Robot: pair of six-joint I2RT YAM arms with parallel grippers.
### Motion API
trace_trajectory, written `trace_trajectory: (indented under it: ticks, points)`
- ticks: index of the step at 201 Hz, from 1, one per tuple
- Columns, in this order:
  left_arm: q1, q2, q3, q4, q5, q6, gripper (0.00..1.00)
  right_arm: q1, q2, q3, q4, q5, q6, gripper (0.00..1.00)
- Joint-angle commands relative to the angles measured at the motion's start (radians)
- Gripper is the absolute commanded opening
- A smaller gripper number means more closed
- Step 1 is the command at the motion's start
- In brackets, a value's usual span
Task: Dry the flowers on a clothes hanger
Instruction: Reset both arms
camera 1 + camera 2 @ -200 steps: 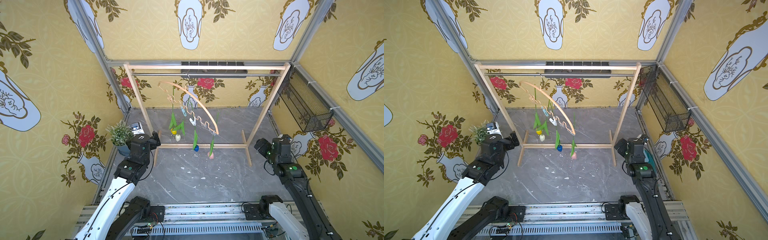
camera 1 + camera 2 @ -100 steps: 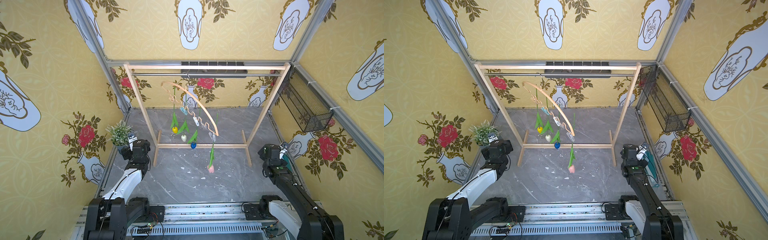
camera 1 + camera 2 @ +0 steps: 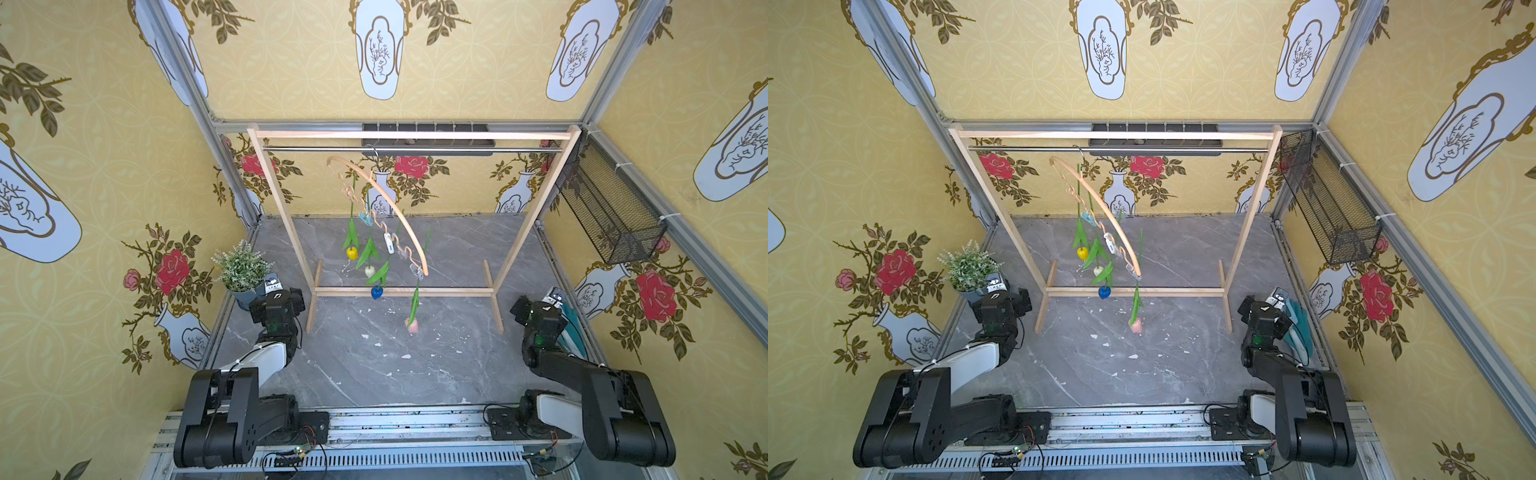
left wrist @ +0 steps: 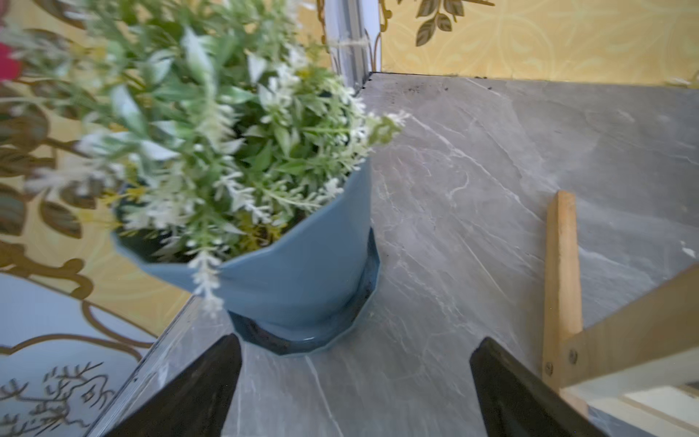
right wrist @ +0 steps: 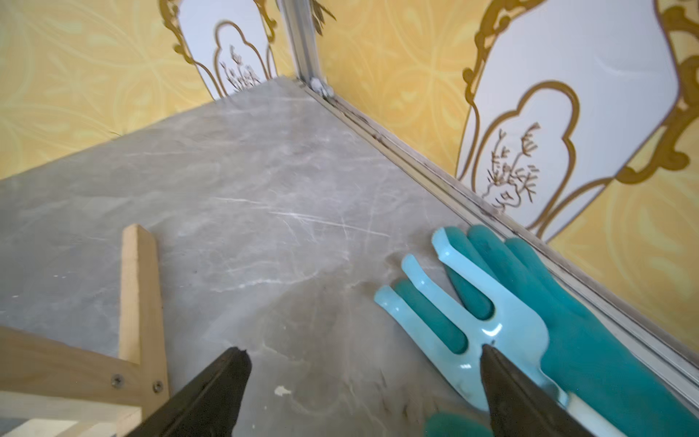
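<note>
Clothes hanger (image 3: 398, 210) hooked on rail of wooden rack (image 3: 409, 135), centre frame in both top views, hanging tilted. Flowers (image 3: 368, 253) clipped to its wavy bar, heads down: yellow, white, blue, pink lowest.

Blue pot (image 4: 302, 272), left of centre in top views, holds bushy whitish-green plant (image 4: 212, 125).

Left gripper (image 4: 357, 342) near pot, jaws apart, holding nothing. Right gripper (image 5: 365, 348) jaws apart, holding nothing, near pale blue hand fork (image 5: 472, 321) lying on teal glove (image 5: 567, 321).

Wire basket (image 3: 611, 212) on right wall: contents indiscernible.

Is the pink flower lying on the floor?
No, the pink tulip hangs head-down from a clip on the clothes hanger.
</note>
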Motion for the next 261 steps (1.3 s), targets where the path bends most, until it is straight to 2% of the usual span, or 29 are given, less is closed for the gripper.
trace_trajectory:
  ticks: [1, 8, 18, 29, 33, 43, 57, 71, 91, 112, 223, 247, 261]
  points:
    - [-0.001, -0.005, -0.04, 0.161, 0.158, 0.069, 1.0, -0.005, 0.054, 0.024, 0.169, -0.164, -0.101, 0.97]
    - [-0.001, -0.004, -0.067, 0.206, 0.192, 0.08, 1.0, -0.005, 0.106, 0.026, 0.218, -0.198, -0.121, 0.98]
    - [0.0, 0.016, -0.104, 0.28, 0.228, 0.091, 1.0, -0.005, 0.2, 0.013, 0.366, -0.168, -0.14, 0.98]
    - [-0.001, 0.061, -0.129, 0.387, 0.224, 0.102, 1.0, -0.017, 0.139, 0.041, 0.213, -0.194, -0.094, 0.98]
    - [-0.002, 0.065, -0.131, 0.399, 0.223, 0.104, 1.0, -0.039, 0.139, 0.038, 0.211, -0.228, -0.086, 0.98]
    - [-0.003, 0.053, -0.128, 0.373, 0.22, 0.096, 1.0, -0.055, 0.175, 0.022, 0.308, -0.239, -0.101, 0.98]
    - [-0.003, 0.048, -0.129, 0.367, 0.218, 0.095, 1.0, -0.048, 0.142, 0.035, 0.224, -0.224, -0.086, 0.98]
    - [-0.003, 0.048, -0.136, 0.384, 0.213, 0.096, 1.0, -0.041, 0.164, 0.025, 0.283, -0.215, -0.103, 0.98]
    - [-0.005, 0.036, -0.156, 0.41, 0.107, 0.054, 1.0, -0.038, 0.157, 0.029, 0.263, -0.21, -0.097, 0.98]
    - [-0.009, 0.035, -0.158, 0.416, 0.101, 0.058, 1.0, -0.038, 0.161, 0.026, 0.274, -0.209, -0.098, 0.97]
    - [-0.01, 0.038, -0.155, 0.416, 0.107, 0.061, 1.0, -0.027, 0.164, 0.029, 0.273, -0.196, -0.106, 0.98]
    - [-0.01, 0.05, -0.144, 0.411, 0.201, 0.104, 1.0, -0.028, 0.164, 0.029, 0.271, -0.195, -0.106, 0.98]
    - [-0.009, 0.049, -0.142, 0.406, 0.207, 0.106, 1.0, -0.027, 0.164, 0.029, 0.271, -0.196, -0.105, 0.97]
